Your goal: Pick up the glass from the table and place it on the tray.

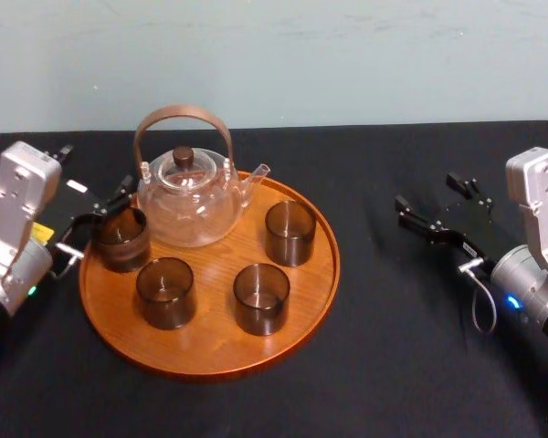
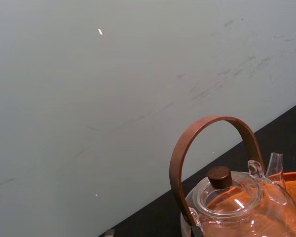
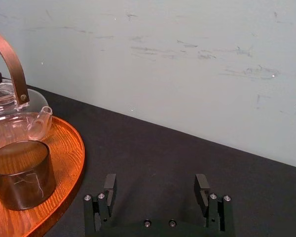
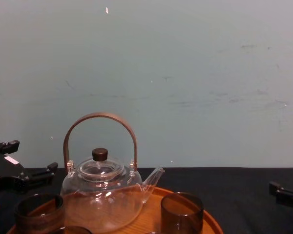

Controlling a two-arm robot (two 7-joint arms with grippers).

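The round orange-brown wooden tray lies left of centre on the black table. On it stand a glass teapot and several dark smoked glasses. The leftmost glass stands upright just inside the tray's left rim. My left gripper is at that rim, its fingers spread open above and just behind this glass. Far to the right, my right gripper hovers open over bare cloth with nothing between its fingers.
Three more glasses stand across the tray's front and right, and the teapot fills its back left. A pale wall rises behind the table's far edge. Black tablecloth stretches right of the tray.
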